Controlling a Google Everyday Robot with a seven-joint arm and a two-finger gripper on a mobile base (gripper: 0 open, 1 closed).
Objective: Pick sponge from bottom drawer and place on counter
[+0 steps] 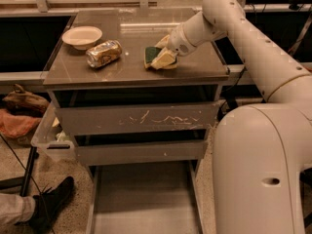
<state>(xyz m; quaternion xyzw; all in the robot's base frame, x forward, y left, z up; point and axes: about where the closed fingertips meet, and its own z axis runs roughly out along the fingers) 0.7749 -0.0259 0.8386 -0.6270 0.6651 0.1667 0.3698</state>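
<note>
The sponge (152, 54), dark green face on a yellow body, stands tilted on the right-middle of the counter (127, 72), its lower edge touching the top. My gripper (165, 53) reaches in from the right and is opening at the sponge's right side. The bottom drawer (146, 199) is pulled out below and its flat grey floor shows nothing on it.
A crushed gold can (103, 53) lies left of the sponge, and a white bowl (82, 35) sits at the counter's far left. The scratched drawer front (136, 118) is shut. A pale bin (48, 136) hangs at the cabinet's left. A person's shoe (52, 204) is bottom left.
</note>
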